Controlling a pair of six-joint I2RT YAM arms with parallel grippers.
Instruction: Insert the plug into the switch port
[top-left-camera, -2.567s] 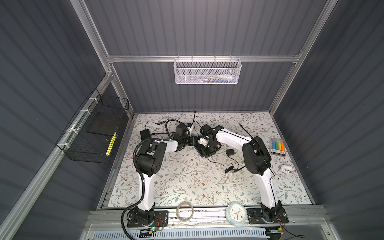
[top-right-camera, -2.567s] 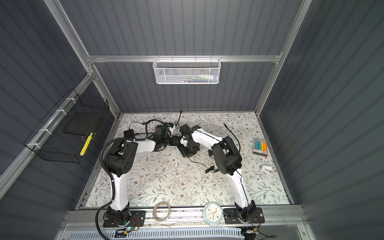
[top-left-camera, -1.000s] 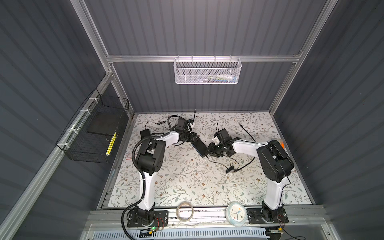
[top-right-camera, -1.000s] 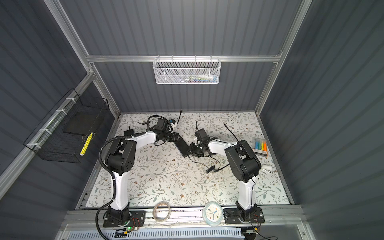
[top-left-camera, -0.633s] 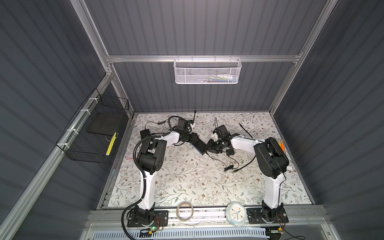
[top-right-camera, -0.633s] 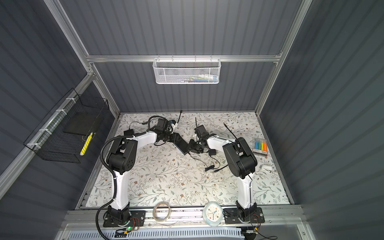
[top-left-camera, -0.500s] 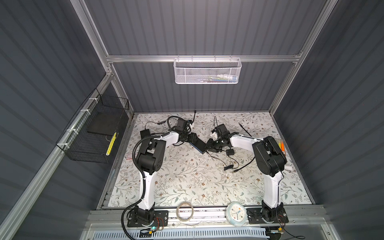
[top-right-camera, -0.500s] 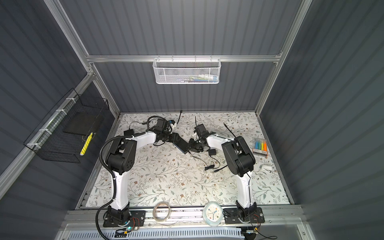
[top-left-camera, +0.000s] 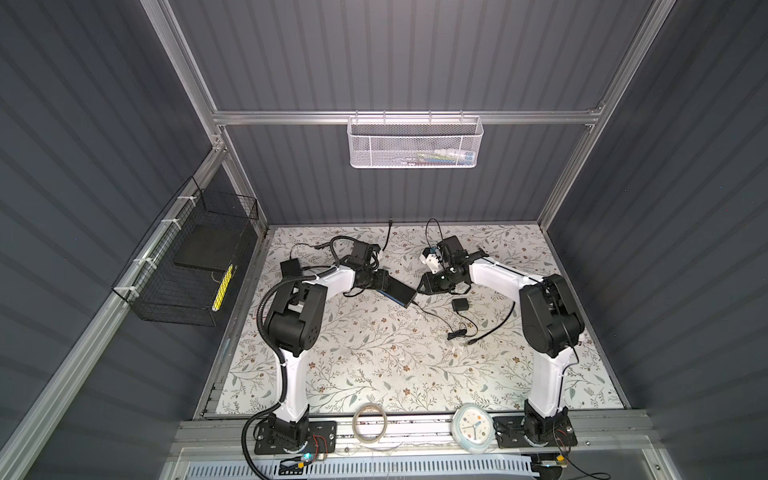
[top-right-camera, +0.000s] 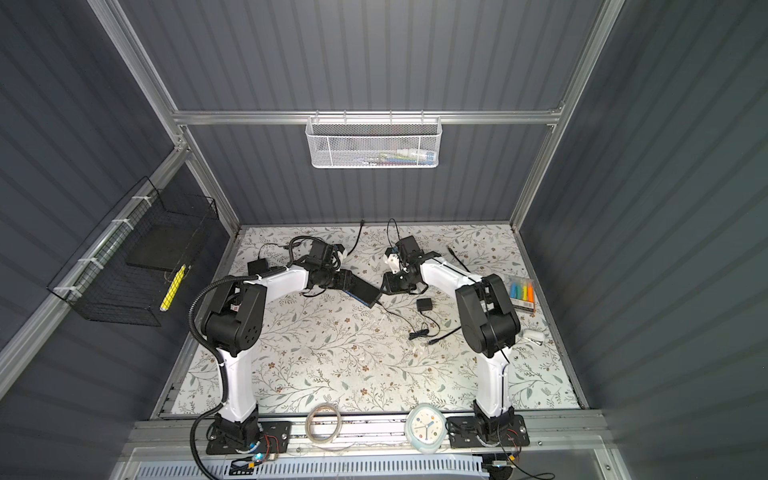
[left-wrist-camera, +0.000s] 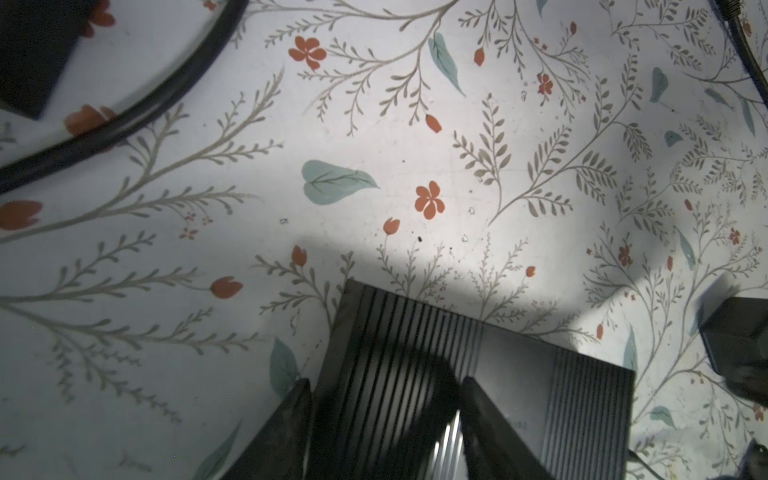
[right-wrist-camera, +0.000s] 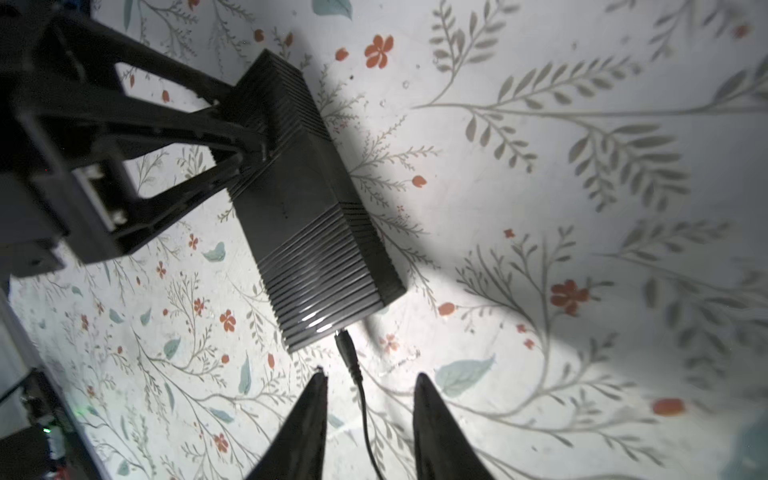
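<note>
Fingers (right-wrist-camera: 309, 419) of right gripper (right-wrist-camera: 370, 376) stand apart, clamping nothing; left gripper (left-wrist-camera: 384, 386) clamps switch (right-wrist-camera: 307, 216).
Plug (right-wrist-camera: 345, 347) sits at the switch end face, just ahead of the right fingertips, apparently in the port; seating depth cannot be confirmed. Judged light and rigid, with limp cable (right-wrist-camera: 365, 419). Grip the moulded plug body, never the cable.

Arms meet at the back of the desk (top-right-camera: 332, 357): left gripper (top-right-camera: 348, 284) on the black switch (top-right-camera: 366, 294), right gripper (top-right-camera: 386, 288) just beside its other end, thin cable (top-right-camera: 395, 314) trailing off from there.
</note>
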